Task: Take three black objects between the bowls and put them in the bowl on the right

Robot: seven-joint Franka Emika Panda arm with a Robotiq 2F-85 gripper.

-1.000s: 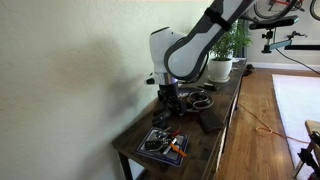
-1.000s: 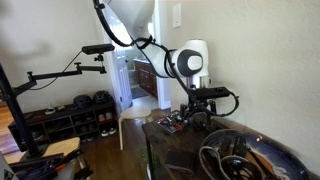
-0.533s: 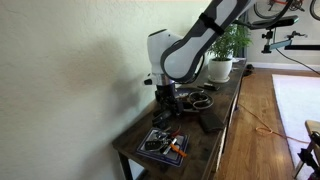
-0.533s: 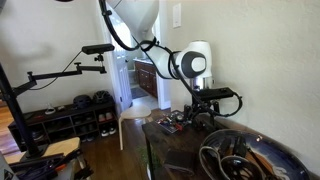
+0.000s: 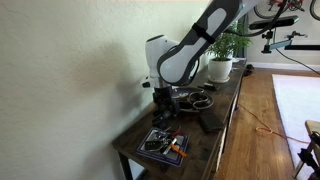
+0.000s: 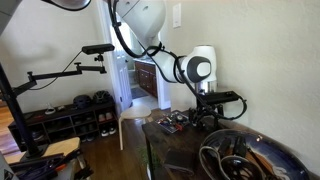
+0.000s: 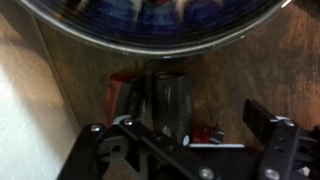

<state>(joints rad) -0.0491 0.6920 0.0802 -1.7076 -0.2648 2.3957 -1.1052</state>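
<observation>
Dark wood makes up the narrow surface (image 5: 203, 138) you are working on, pushed against a pale wall (image 5: 70, 80). In the wrist view a black object (image 7: 171, 100) lies on the wood just below the rim of the bowl (image 7: 150, 44), with a red piece (image 7: 120, 95) touching its left side. Your claw (image 7: 180, 125) hangs over it with its fingers (image 7: 268, 125) spread wide, one on each side and apart from the object, so it grips nothing. In an exterior view the claw (image 5: 168, 100) sits low over the middle of the surface, with the bowl (image 5: 201, 100) just beside it and a low container (image 5: 163, 145) near the front end. You have the wall close on one side, the long open edge on the other, and a potted plant (image 5: 228, 45) at the far end.
</observation>
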